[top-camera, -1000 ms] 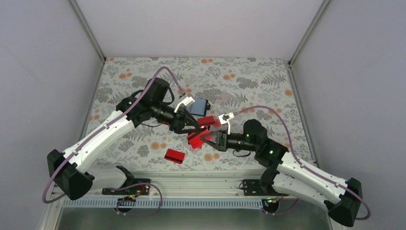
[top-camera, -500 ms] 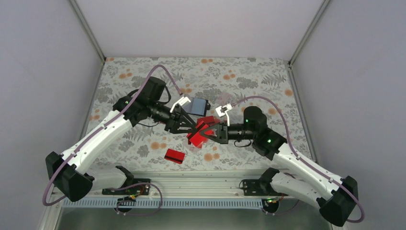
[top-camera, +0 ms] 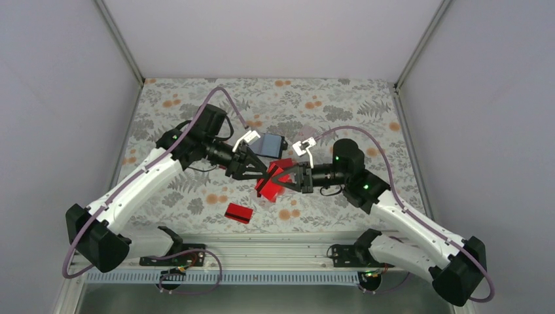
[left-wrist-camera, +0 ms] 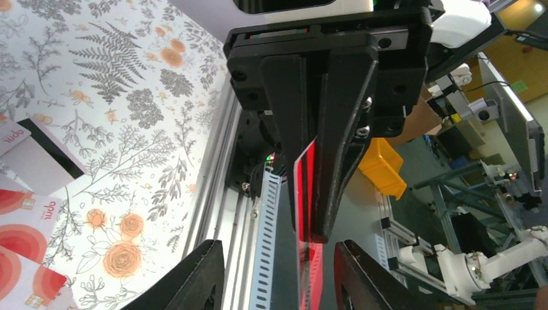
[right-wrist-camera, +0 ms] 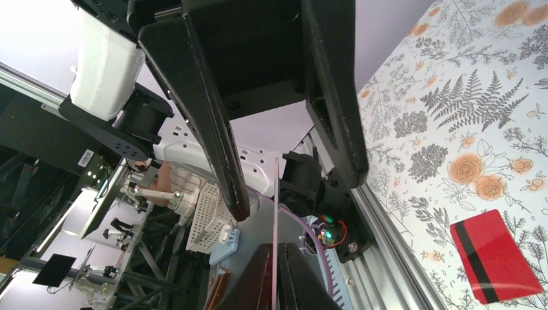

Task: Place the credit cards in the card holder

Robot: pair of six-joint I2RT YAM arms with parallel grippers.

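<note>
My right gripper point(top-camera: 288, 178) is shut on a glossy red card point(top-camera: 277, 172), held edge-up above the table. My left gripper point(top-camera: 257, 173) faces it, open, its two fingers either side of the card and apart from it. In the left wrist view the card point(left-wrist-camera: 304, 187) sticks out of the right gripper's closed fingers point(left-wrist-camera: 336, 129) between my open left fingers point(left-wrist-camera: 205, 274). In the right wrist view the card shows as a thin edge point(right-wrist-camera: 276, 213) in my shut right gripper point(right-wrist-camera: 276, 250). The black card holder point(top-camera: 271, 144) lies open behind the grippers, grey-blue inside.
More red cards point(top-camera: 269, 191) lie under the grippers, and one red card point(top-camera: 239, 213) lies nearer the front edge; it shows a black stripe in the right wrist view point(right-wrist-camera: 494, 255). Whitish cards with red dots point(left-wrist-camera: 26, 223) lie on the floral cloth. A pale card point(top-camera: 306, 134) lies behind.
My right gripper has moved up with the red card. The left gripper has hardly moved.
</note>
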